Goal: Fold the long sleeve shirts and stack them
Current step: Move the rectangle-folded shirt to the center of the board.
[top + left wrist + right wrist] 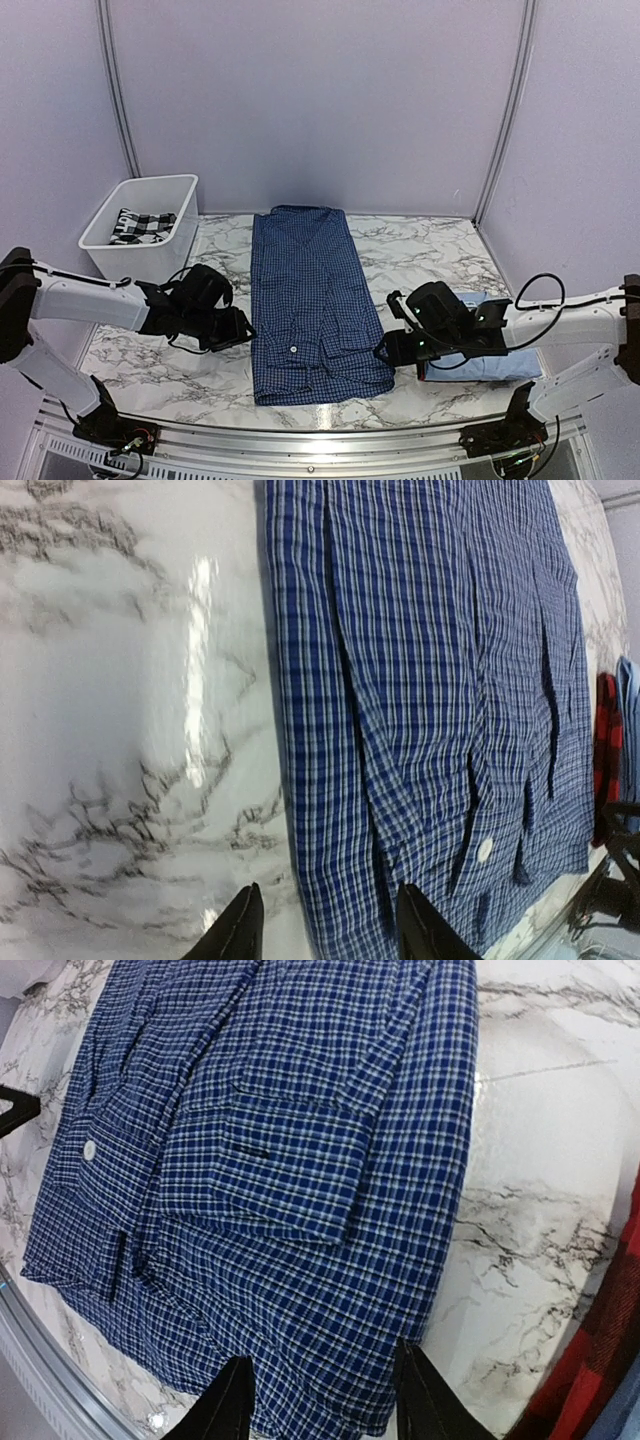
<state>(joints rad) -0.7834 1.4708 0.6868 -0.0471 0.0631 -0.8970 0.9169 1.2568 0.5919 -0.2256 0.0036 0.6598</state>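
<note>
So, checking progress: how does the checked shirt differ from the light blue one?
The dark checked shirt lies mid-table as a long strip, folded lengthwise; the light blue shirt is a compact bundle at the right, partly hidden. The dark checked shirt is patterned, the light blue shirt looks plain. The dark one rests on the table, the light blue one on a folded red checked shirt.

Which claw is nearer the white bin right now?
Left. The left claw sits just in front of the bin; the right claw is across the checked shirt, at its right edge.
</note>
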